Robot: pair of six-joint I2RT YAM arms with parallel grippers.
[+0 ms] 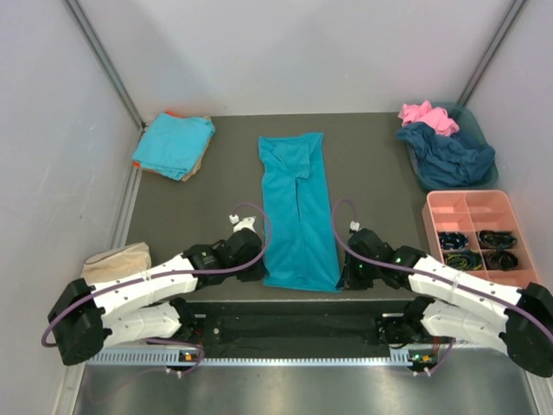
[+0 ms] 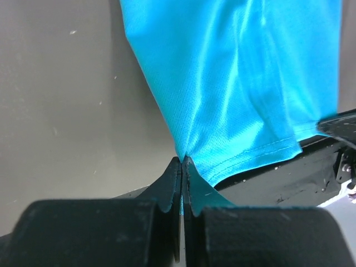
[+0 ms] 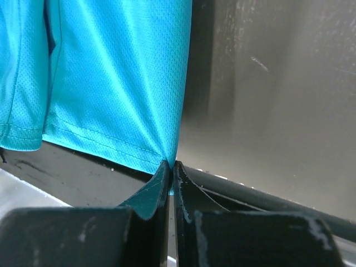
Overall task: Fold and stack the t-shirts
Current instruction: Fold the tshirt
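Grey table (image 1: pixel 380 173), teal shirt (image 1: pixel 298 207) lying lengthwise at its middle, folded teal pile (image 1: pixel 173 145) far left, navy shirt (image 1: pixel 449 157) and pink shirt (image 1: pixel 426 115) heaped far right, left gripper (image 2: pixel 182 161) clamped on the near hem's left corner, right gripper (image 3: pixel 171 165) clamped on its right corner

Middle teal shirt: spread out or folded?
Folded lengthwise: the shirt lies as a narrow strip, sleeve tucked over; left pincer and right pincer pinch its near hem corners.

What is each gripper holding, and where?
Turquoise t-shirt, near hem: left gripper pinches its left corner, right gripper its right corner.
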